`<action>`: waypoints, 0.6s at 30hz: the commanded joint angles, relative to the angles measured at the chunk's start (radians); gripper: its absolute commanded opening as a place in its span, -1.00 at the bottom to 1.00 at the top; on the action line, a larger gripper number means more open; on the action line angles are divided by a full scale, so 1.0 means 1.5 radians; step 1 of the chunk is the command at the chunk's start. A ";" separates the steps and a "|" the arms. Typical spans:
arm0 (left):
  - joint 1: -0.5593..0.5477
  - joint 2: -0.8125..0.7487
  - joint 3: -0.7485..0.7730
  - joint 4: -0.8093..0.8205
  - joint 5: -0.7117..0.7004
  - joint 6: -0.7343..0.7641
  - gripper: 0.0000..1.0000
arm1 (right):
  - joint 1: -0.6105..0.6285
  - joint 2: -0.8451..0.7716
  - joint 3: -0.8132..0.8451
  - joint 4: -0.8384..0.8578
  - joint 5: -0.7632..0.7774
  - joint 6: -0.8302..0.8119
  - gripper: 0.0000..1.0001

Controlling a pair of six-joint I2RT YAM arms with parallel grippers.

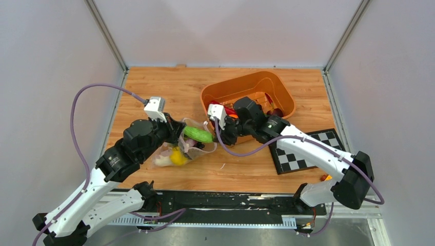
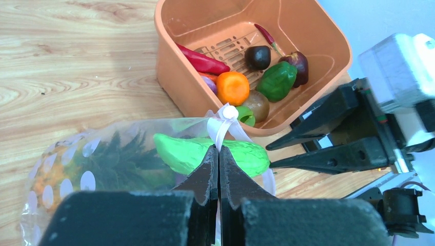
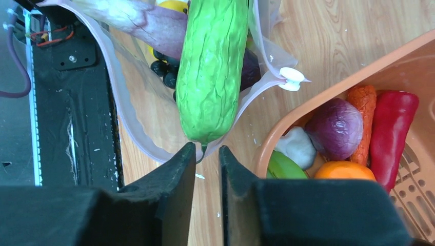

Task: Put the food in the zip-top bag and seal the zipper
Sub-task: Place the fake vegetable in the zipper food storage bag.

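The zip-top bag (image 1: 177, 152) lies left of centre, holding a pineapple (image 2: 102, 164), a yellow lemon (image 1: 178, 157) and dark grapes (image 3: 166, 74). A green cucumber (image 1: 198, 134) sticks halfway out of its mouth. My left gripper (image 2: 219, 148) is shut on the bag's mouth edge, just below the white slider (image 2: 229, 111) of the zipper (image 3: 123, 113). My right gripper (image 3: 207, 149) is slightly open, with the cucumber's (image 3: 213, 66) tip just beyond its fingertips. It also shows in the left wrist view (image 2: 269, 156), to the right of the bag.
The orange tub (image 1: 277, 87) stands behind the right gripper and holds a red pepper (image 3: 390, 128), a red onion (image 3: 336, 128), an orange (image 2: 232, 87), a green pepper (image 2: 277, 81) and others. A checkerboard (image 1: 302, 148) lies front right. A black rail (image 1: 231, 200) runs along the near edge.
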 commanded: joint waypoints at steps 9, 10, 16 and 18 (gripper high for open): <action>-0.001 0.008 0.006 0.050 0.019 -0.006 -0.98 | 0.013 0.001 0.044 0.042 -0.044 0.018 -0.33; -0.001 0.006 0.006 0.048 0.017 -0.007 -0.99 | 0.013 0.004 0.045 0.037 -0.036 0.014 -0.21; 0.000 0.002 0.007 0.046 0.012 -0.005 -0.98 | 0.014 -0.012 0.004 0.074 0.018 -0.019 0.29; -0.001 0.005 0.007 0.049 0.015 -0.006 -0.98 | 0.013 -0.009 -0.005 0.083 0.013 -0.029 0.31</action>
